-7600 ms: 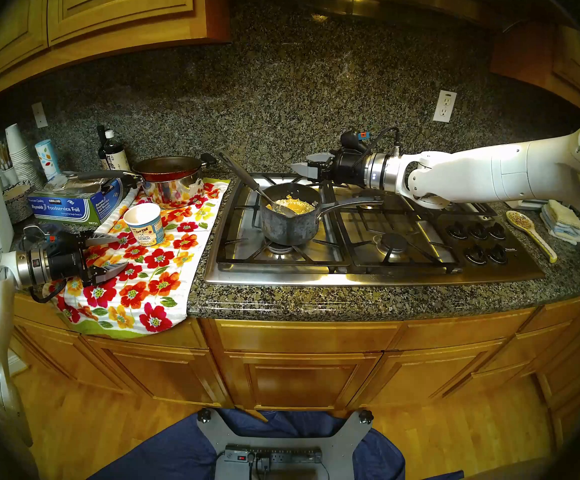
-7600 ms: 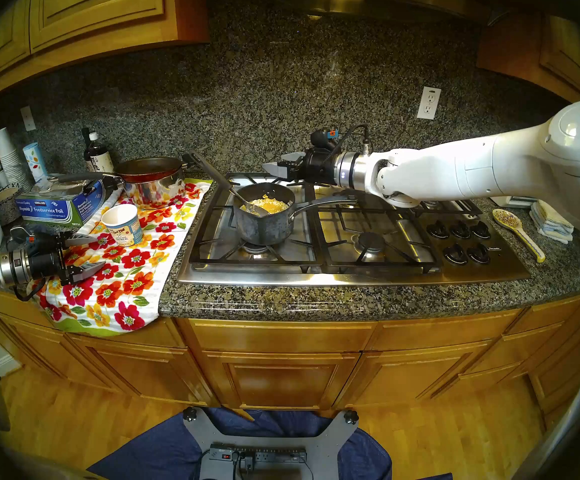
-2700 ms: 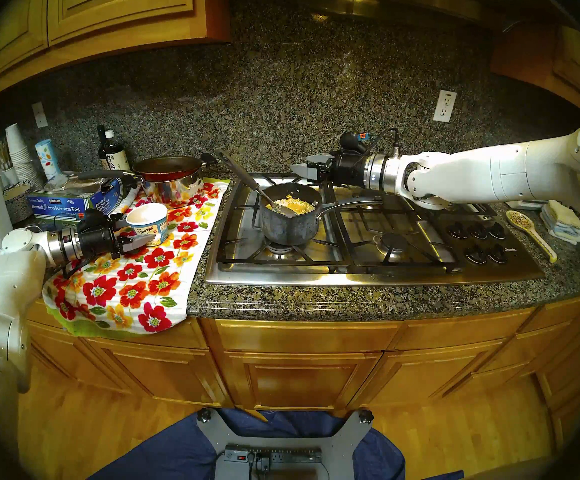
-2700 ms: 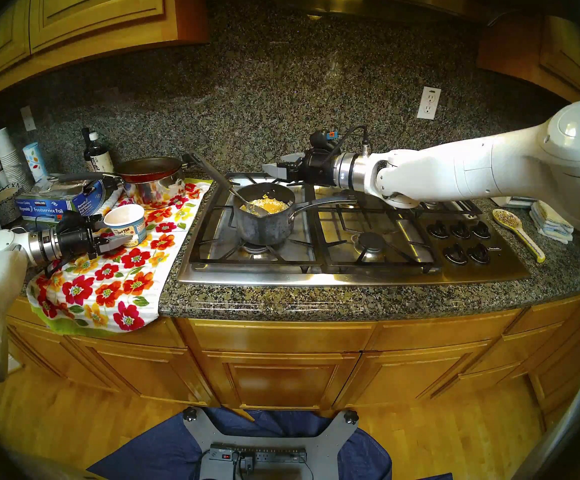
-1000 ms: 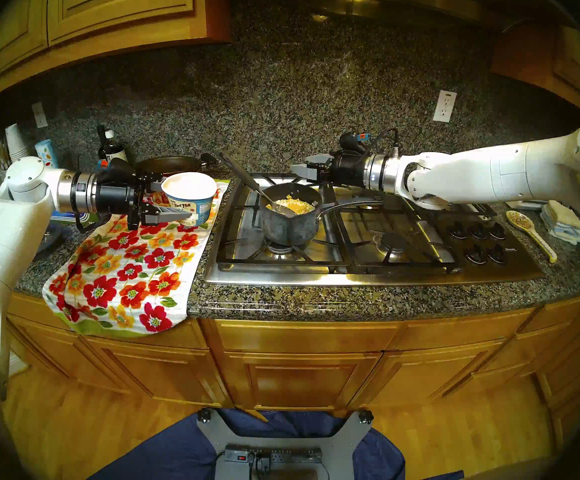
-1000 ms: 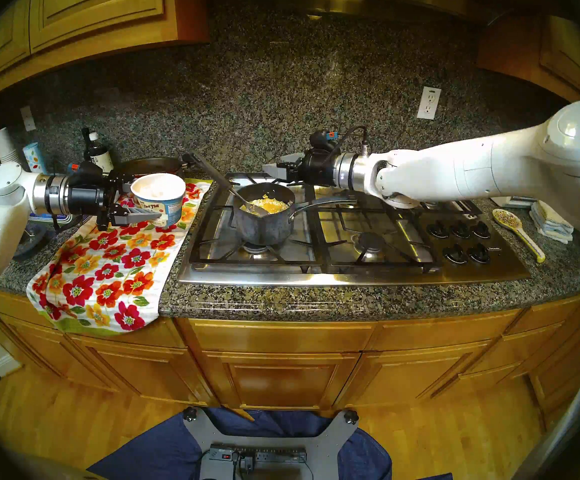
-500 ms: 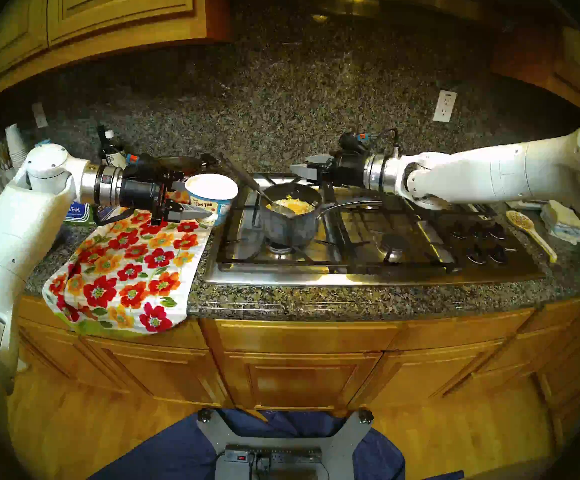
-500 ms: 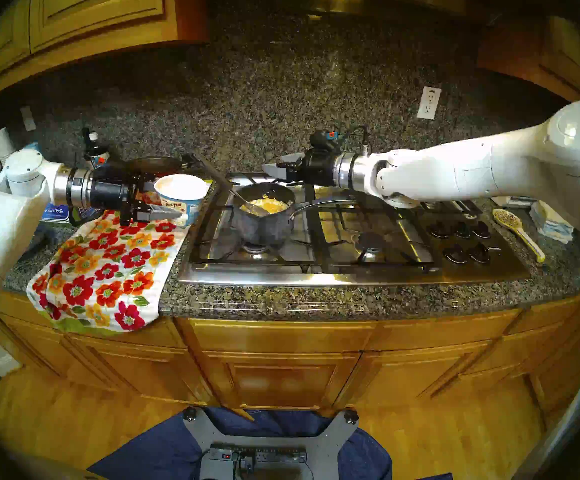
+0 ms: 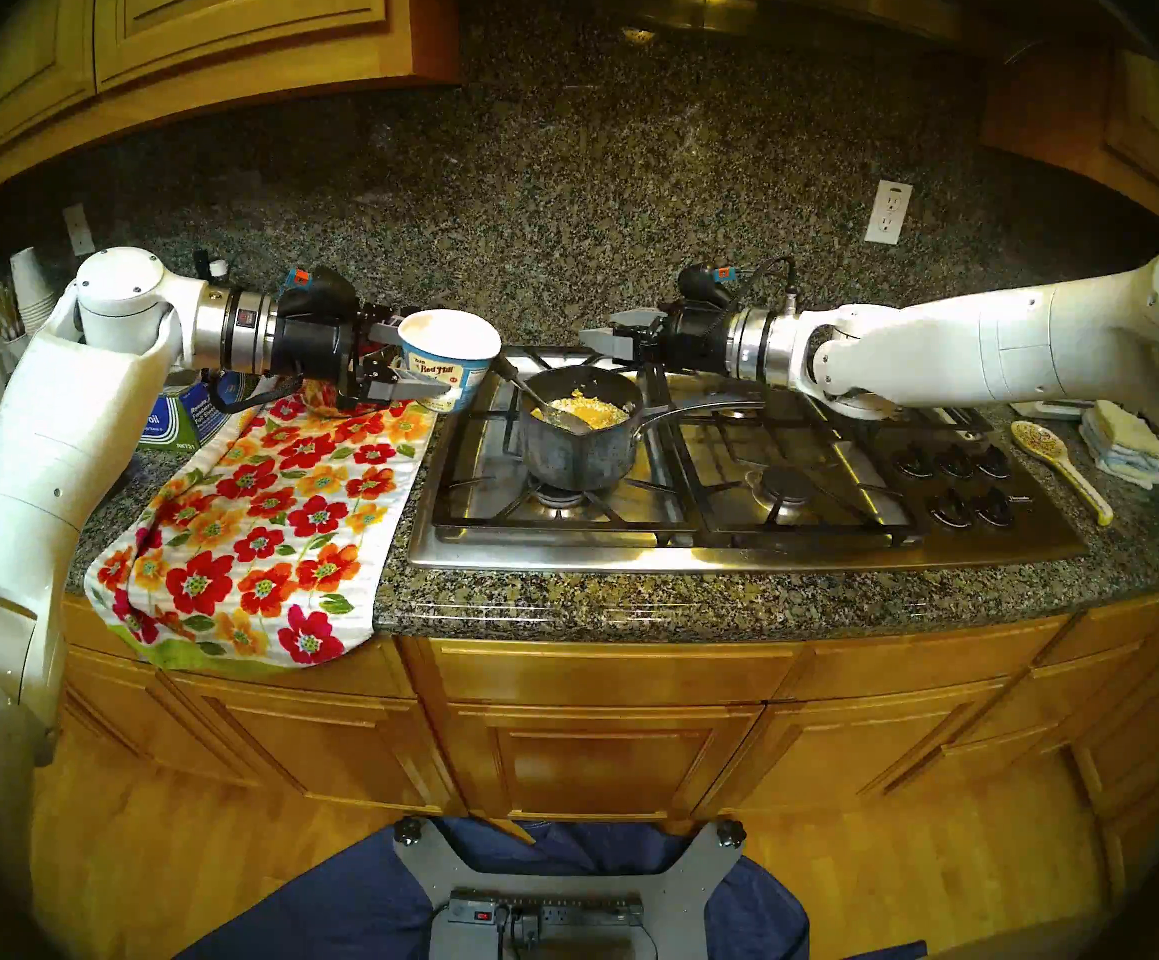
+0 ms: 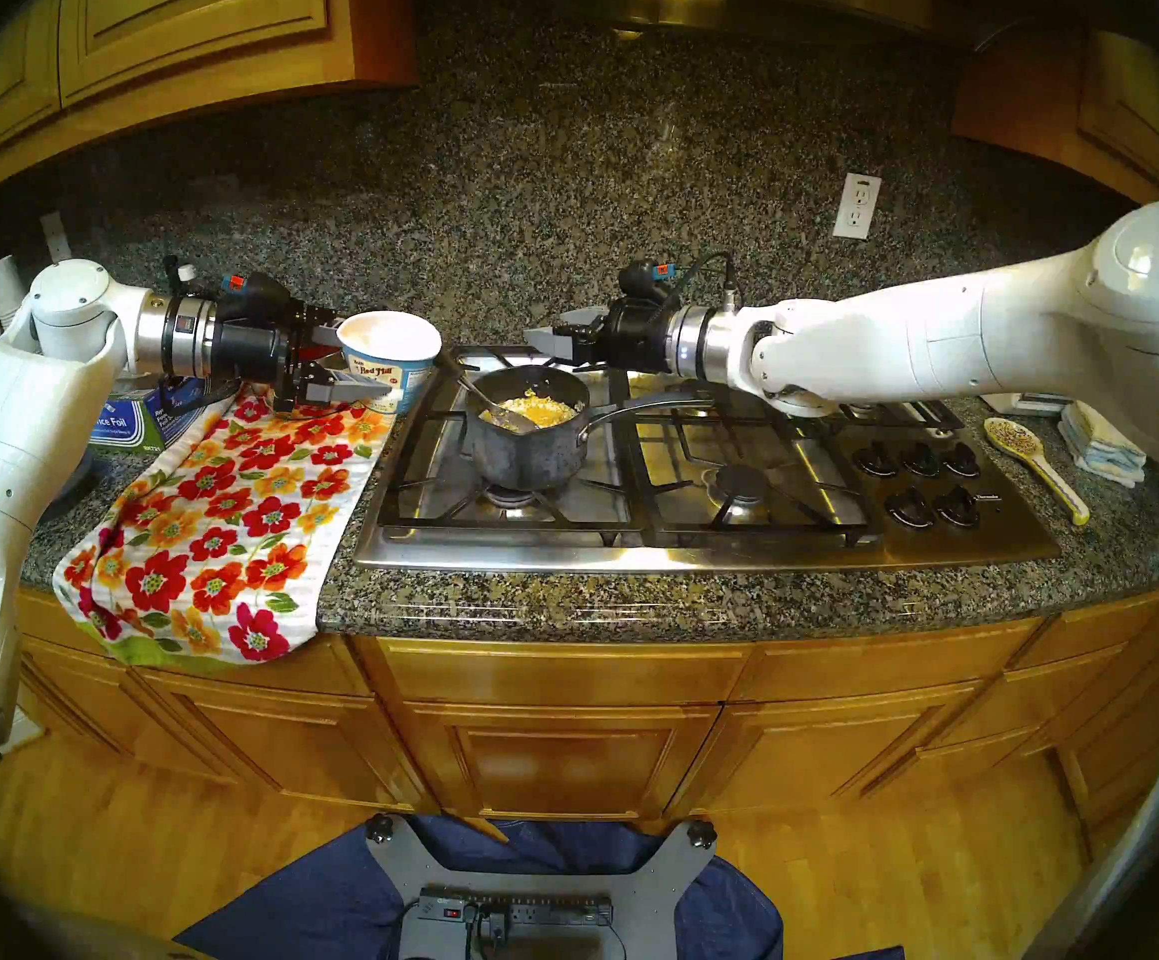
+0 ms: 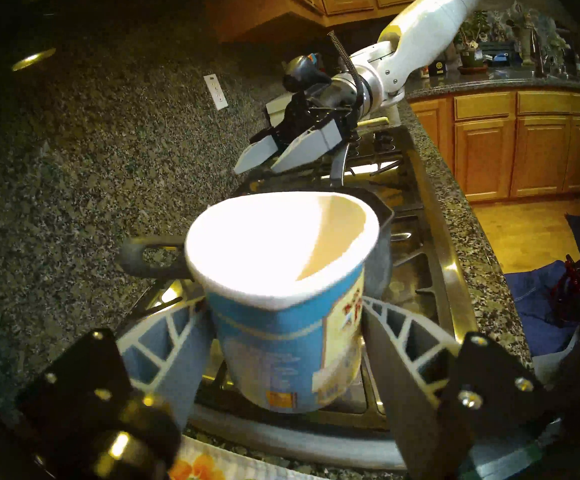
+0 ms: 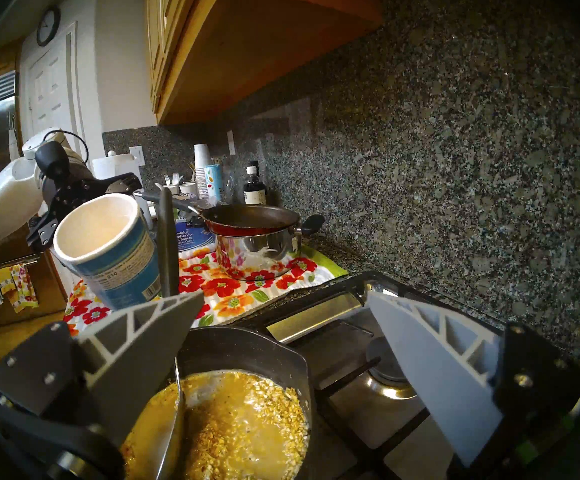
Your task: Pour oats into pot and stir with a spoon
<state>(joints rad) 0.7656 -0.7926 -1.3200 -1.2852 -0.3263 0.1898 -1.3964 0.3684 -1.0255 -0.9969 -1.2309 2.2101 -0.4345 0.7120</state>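
The pot (image 9: 580,429) stood on the stove (image 9: 736,522), already holding wet oats (image 12: 243,424) with the spoon (image 9: 525,390) propped inside. The left gripper (image 11: 283,334) clamped the paper cup (image 9: 450,356) just left of the pot, upright, contents unreadable. The right gripper (image 12: 281,330) hung spread above the pot, empty; stirring apparently remained.

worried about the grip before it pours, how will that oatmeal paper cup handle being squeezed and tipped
The oatmeal cup is probably soft-walled: its rim looks pinched out of round between the left claw fingers. It seems light, held aloft by side pressure alone. Its printed wall may be slick, so it could slip when tipped toward the pot.
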